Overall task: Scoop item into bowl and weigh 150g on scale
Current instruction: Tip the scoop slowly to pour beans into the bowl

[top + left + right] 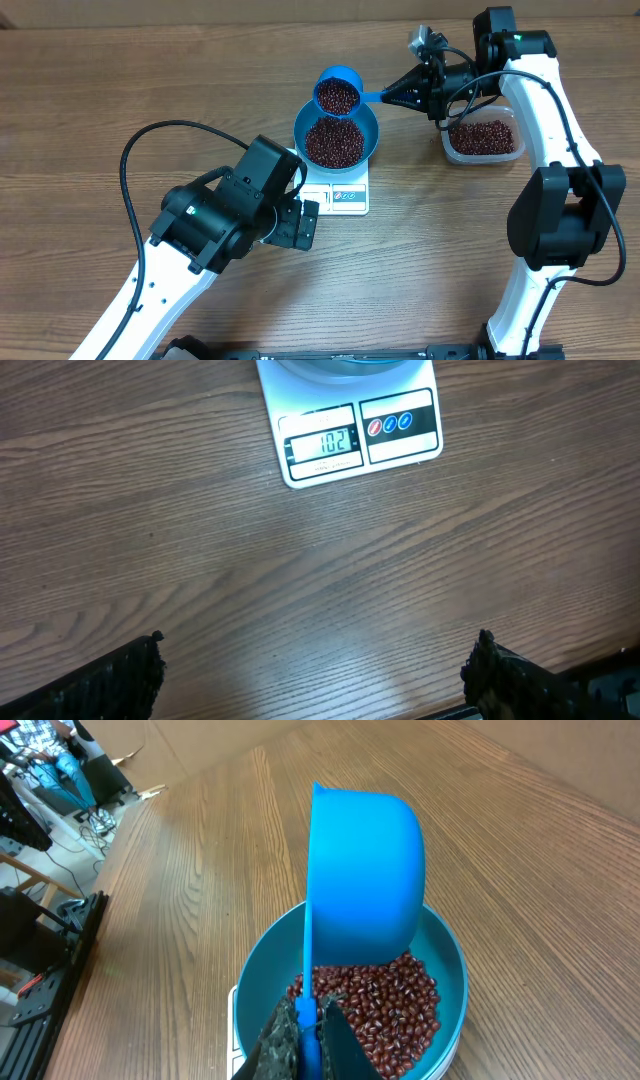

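The blue bowl (372,128) stands on the white scale (352,196) and holds a heap of red-brown beans (334,143). Above its far rim hangs a small blue scoop (337,95) full of beans. My right gripper (398,98) is shut on the scoop's handle. In the right wrist view the scoop (365,880) is over the bowl (452,970) and its beans (390,1005), with the gripper (308,1042) clamped on the thin handle. My left gripper (300,222) stands open by the scale's near left corner. The scale display (322,442) reads 102, and the left gripper (318,672) has only bare table between its fingers.
A clear plastic tub (482,140) with more beans sits to the right of the bowl, under the right arm. A black cable loops over the table at the left. The rest around the scale is wooden table.
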`<act>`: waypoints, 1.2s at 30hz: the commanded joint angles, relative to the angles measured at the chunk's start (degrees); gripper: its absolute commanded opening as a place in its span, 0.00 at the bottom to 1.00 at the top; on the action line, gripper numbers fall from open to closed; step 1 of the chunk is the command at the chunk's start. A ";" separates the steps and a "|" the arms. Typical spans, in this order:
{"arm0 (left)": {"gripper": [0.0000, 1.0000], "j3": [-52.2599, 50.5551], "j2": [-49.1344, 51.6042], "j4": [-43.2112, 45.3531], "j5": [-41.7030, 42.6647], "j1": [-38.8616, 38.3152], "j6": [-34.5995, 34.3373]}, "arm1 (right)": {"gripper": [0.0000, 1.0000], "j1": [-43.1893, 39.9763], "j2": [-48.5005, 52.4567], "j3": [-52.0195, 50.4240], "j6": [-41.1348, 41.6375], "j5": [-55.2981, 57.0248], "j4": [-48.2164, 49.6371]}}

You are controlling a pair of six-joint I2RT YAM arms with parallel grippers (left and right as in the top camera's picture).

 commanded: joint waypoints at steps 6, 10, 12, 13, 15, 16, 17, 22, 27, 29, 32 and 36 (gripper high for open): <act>1.00 0.02 -0.33 0.04 0.07 -0.22 -0.39 | 0.04 0.15 -0.24 0.55 -0.96 -1.97 0.17; 1.00 0.02 -0.33 0.04 0.07 -0.22 -0.39 | 0.04 0.15 -0.24 0.55 -3.58 -1.95 0.35; 0.99 0.02 -0.33 0.04 0.07 -0.22 -0.39 | 0.04 0.15 -0.24 0.55 -5.01 -1.97 0.44; 0.99 0.02 -0.33 0.04 0.04 -0.22 -0.39 | 0.04 0.15 -0.24 0.55 -5.42 -1.99 0.48; 1.00 0.02 -0.33 0.04 0.07 -0.22 -0.39 | 0.04 0.15 -0.24 0.55 -5.40 -1.97 0.39; 1.00 0.02 -0.33 0.04 0.07 -0.22 -0.39 | 0.04 0.15 -0.24 0.55 -5.40 -1.97 0.39; 0.99 0.02 -0.33 0.04 0.04 -0.22 -0.39 | 0.04 0.15 -0.24 0.55 -5.42 -1.97 0.42; 1.00 0.02 -0.33 0.04 0.07 -0.22 -0.39 | 0.04 0.17 -0.24 0.55 -5.42 -1.97 0.39; 1.00 0.02 -0.33 0.04 0.04 -0.22 -0.39 | 0.04 0.15 -0.24 0.55 -4.79 -2.67 -0.09; 0.99 0.02 -0.33 0.04 0.07 -0.22 -0.39 | 0.04 0.15 -0.24 0.55 -4.28 -2.67 -0.39; 1.00 0.02 -0.33 0.04 0.07 -0.22 -0.39 | 0.04 0.15 -0.24 0.55 -2.93 -2.80 -1.60; 1.00 0.02 -0.33 0.04 0.07 -0.22 -0.39 | 0.04 0.15 -0.24 0.55 -1.99 -2.86 -2.34</act>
